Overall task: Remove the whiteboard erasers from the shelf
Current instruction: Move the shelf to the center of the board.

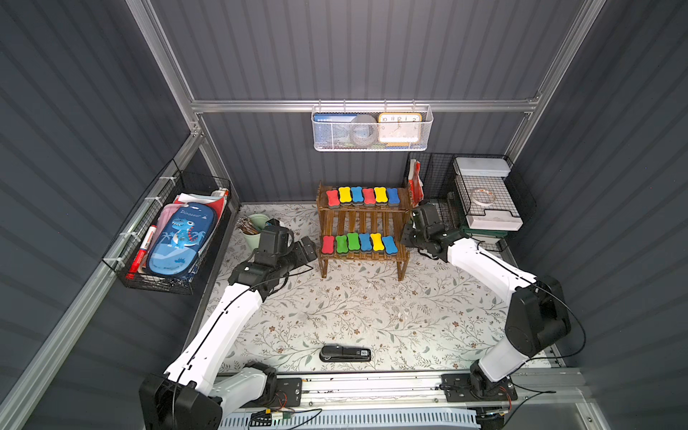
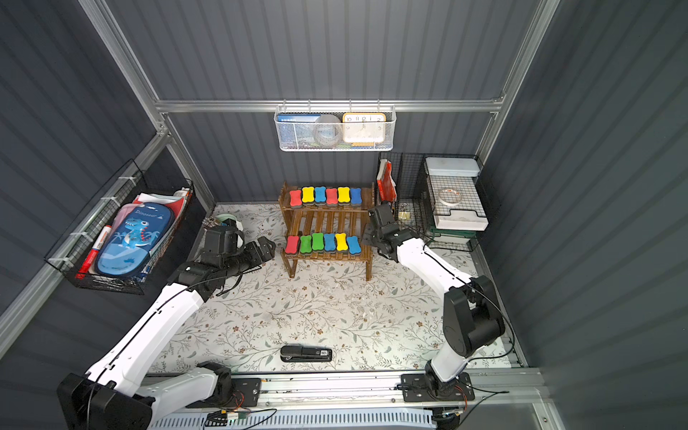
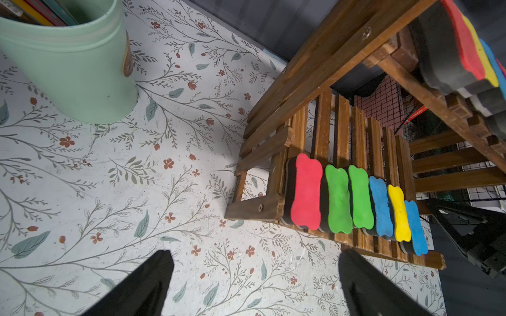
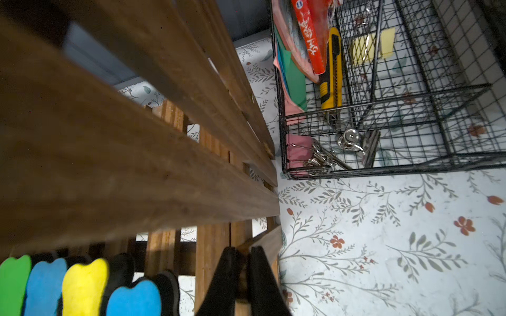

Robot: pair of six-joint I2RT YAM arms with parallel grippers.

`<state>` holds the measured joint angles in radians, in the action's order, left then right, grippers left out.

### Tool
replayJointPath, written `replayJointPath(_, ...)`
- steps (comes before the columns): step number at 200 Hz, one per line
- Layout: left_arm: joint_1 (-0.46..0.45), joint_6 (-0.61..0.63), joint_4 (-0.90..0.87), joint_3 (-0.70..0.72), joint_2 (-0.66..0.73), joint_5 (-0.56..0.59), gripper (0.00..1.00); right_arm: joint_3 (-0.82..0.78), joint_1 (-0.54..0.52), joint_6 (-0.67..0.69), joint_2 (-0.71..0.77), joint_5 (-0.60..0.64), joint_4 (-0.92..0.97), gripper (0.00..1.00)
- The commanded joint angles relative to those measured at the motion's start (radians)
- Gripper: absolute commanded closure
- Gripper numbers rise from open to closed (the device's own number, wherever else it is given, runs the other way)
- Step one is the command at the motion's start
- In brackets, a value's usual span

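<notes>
Left gripper (image 1: 307, 248) is held wide open just beside the red end of the lower row. Twelve bone-shaped foam whiteboard erasers (image 1: 353, 241) are lined six per tier on the dark brown slatted wooden shelf (image 1: 363, 223). Right gripper (image 4: 242, 254) is nearly closed at the shelf's opposite end, above the floral counter (image 1: 353, 309).

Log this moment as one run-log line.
left tool: open, empty, beside lower tier | right tool: shut on shelf side rail | erasers: all twelve on shelf

The floral table (image 1: 353, 316) bears the shelf (image 1: 363, 219), a stapler (image 1: 345, 353), a green cup (image 3: 71, 68) and a wire organizer (image 1: 484, 190).
</notes>
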<state>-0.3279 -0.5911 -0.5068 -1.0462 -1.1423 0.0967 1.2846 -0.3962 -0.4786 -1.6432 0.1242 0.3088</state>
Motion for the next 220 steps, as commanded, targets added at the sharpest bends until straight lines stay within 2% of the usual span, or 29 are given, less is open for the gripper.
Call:
replayJointPath(1,-0.003,0.027,-0.030,-0.026,-0.005,-0.020,0.01,0.014,0.028,0.032,-0.003,-0.067,0.017,1.00)
replayJointPath(90,-0.003,0.039,-0.030,-0.048,-0.034,-0.051,0.01,0.039,0.049,0.015,-0.022,-0.135,0.030,1.00)
replayJointPath(100,-0.003,0.041,-0.029,-0.049,-0.033,-0.052,0.01,0.035,0.049,0.007,-0.015,-0.134,0.033,0.89)
replayJointPath(136,-0.004,0.065,-0.025,-0.069,-0.043,-0.085,0.01,0.015,0.050,-0.033,0.040,-0.086,0.069,0.68)
replayJointPath(190,-0.040,0.103,0.026,-0.068,-0.059,-0.132,0.01,-0.067,0.046,-0.065,0.238,-0.024,0.141,0.60)
replayJointPath(220,-0.134,0.153,0.085,-0.048,-0.077,-0.122,0.01,-0.050,0.016,-0.022,0.356,-0.042,0.140,0.56)
